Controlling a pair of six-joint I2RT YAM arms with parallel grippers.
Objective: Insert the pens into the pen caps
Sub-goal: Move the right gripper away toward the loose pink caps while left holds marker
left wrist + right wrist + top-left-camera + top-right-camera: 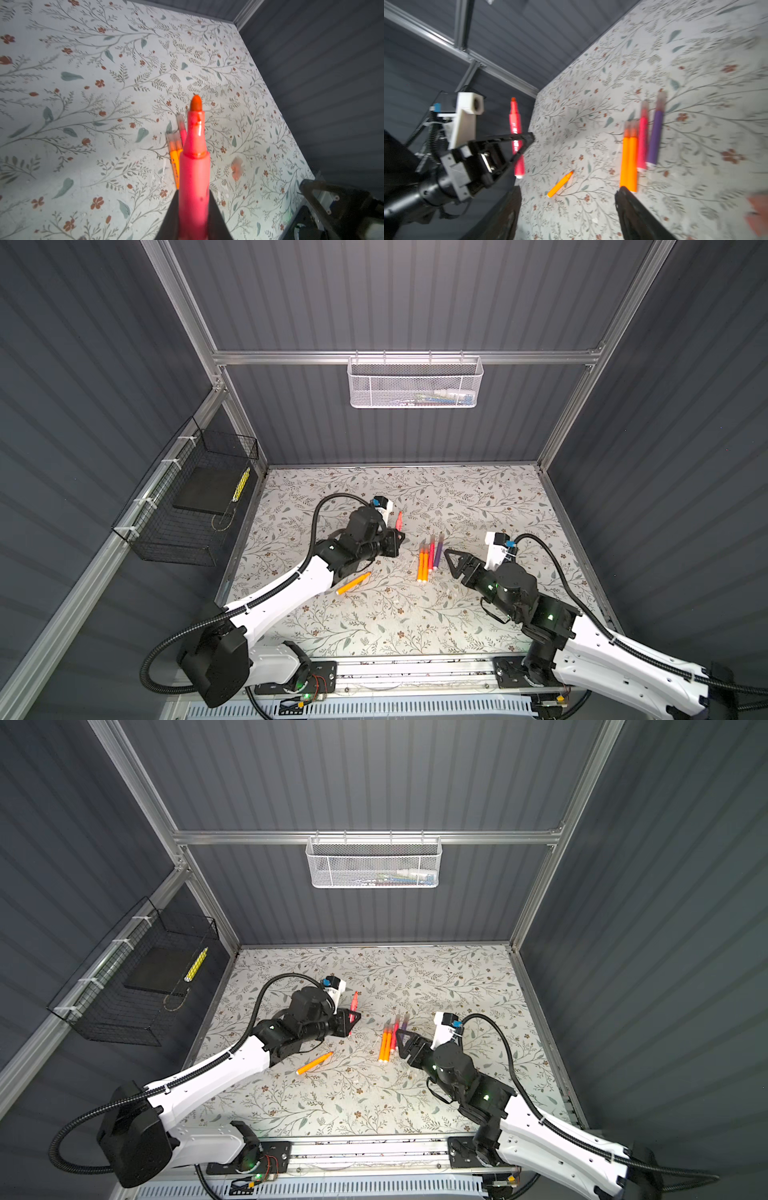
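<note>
Red-pink pen (194, 176) is up off the worktop (374, 626), pinched by the barrel in my left fingers (217, 220), felt nib bare. Light, stiff, glossy plastic, probably slippery, so the straight barrel is the place to hold, clear of the tapered neck. A translucent pinkish cap (236, 168) lies on the floral surface near my right fingers (633, 212), spread and empty. Four capped pens (430, 558) lie side by side nearby.

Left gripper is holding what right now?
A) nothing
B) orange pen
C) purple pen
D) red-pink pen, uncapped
D: the left gripper has its jaws shut on the red-pink pen, whose bare tip shows in the left wrist view.
</note>
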